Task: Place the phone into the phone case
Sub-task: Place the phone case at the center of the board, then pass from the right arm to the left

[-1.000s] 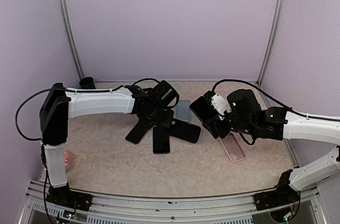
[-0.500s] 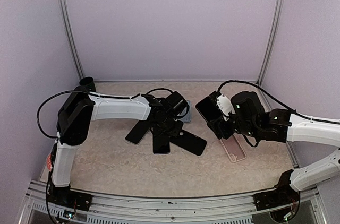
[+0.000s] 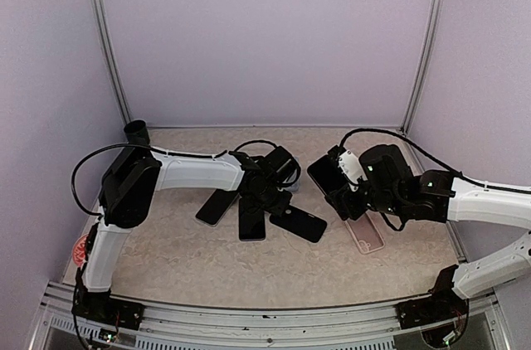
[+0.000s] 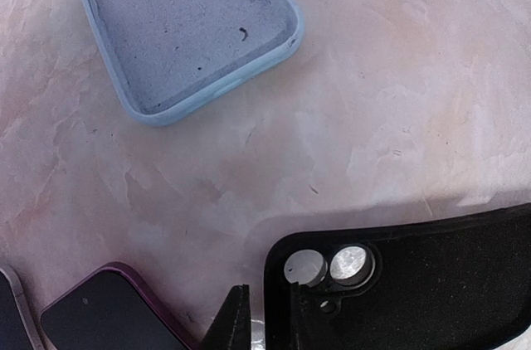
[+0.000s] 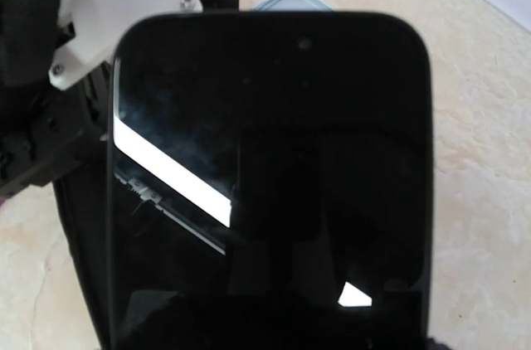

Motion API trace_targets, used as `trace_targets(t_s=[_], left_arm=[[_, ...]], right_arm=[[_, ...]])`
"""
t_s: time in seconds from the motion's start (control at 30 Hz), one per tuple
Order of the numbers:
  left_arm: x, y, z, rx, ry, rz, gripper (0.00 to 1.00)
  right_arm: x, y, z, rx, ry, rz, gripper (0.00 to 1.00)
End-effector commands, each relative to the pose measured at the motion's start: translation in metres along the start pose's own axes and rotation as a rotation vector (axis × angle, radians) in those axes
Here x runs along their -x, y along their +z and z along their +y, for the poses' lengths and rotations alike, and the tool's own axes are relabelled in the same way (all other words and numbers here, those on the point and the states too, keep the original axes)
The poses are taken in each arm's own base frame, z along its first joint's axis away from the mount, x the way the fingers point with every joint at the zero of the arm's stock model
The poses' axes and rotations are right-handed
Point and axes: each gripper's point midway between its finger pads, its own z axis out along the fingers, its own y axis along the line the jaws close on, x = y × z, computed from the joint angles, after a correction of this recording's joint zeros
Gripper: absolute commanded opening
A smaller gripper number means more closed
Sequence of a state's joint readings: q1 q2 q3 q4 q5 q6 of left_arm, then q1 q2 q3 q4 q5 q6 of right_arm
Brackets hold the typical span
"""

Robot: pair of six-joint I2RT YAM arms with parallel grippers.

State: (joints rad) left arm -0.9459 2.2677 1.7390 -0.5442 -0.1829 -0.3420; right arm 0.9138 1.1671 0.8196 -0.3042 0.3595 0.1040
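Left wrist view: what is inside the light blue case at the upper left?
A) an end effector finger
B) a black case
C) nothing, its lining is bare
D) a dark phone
C: the light blue case shows only its bare grey inner lining inside the raised rim, and it lies flat on the table with nothing in it.

text, labels, brands, numbers: none legible in any view | phone held in right gripper: screen dark, reflections only | black case just beside left gripper: plain around its camera holes | blue case ahead of left gripper: plain lining, small specks only
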Motion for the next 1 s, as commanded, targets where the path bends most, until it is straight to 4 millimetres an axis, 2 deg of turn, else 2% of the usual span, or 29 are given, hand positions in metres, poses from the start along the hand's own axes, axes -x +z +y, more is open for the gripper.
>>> trace_targets(t_s=[0.0,0.13,0.2,0.27,0.37,0.47,0.5,0.57,0.67,0.8,0.97], left_arm=[[0.012,-0.003,-0.003,-0.021,0.001,-0.031,0.22],[0.017,-0.014,0.008,-0.026,-0.047,-0.037,0.47],[0.018,-0.025,0.015,-0.029,-0.083,-0.053,0.55],[0.03,-0.047,0.023,-0.037,-0.122,-0.109,0.62],[0.04,-0.071,0.036,-0.062,-0.183,-0.173,0.69],[0.062,-0.108,0.044,-0.173,-0.25,-0.274,0.8],[0.071,-0.125,0.042,-0.227,-0.261,-0.321,0.84],[0.077,-0.149,0.027,-0.353,-0.245,-0.367,0.97],[0.08,-0.177,0.004,-0.503,-0.198,-0.398,0.99],[0.073,-0.189,-0.019,-0.638,-0.154,-0.39,0.99],[0.069,-0.197,-0.041,-0.785,-0.141,-0.365,0.98]], right_arm=[[0.01,-0.003,-0.004,-0.011,0.024,-0.019,0.74],[0.006,-0.001,-0.004,-0.01,0.003,0.011,0.74],[0.005,-0.001,0.0,0.009,-0.01,0.018,0.75],[0.003,0.001,0.004,0.029,-0.026,0.029,0.75],[0.0,0.004,0.009,0.056,-0.049,0.046,0.75],[0.0,0.006,0.018,0.1,-0.071,0.05,0.75],[0.001,0.006,0.022,0.12,-0.078,0.044,0.74],[0.005,0.004,0.028,0.159,-0.089,0.02,0.74],[0.014,-0.002,0.037,0.207,-0.109,-0.043,0.74],[0.022,-0.012,0.045,0.255,-0.133,-0.12,0.73],[0.023,-0.012,0.048,0.261,-0.149,-0.137,0.73]])
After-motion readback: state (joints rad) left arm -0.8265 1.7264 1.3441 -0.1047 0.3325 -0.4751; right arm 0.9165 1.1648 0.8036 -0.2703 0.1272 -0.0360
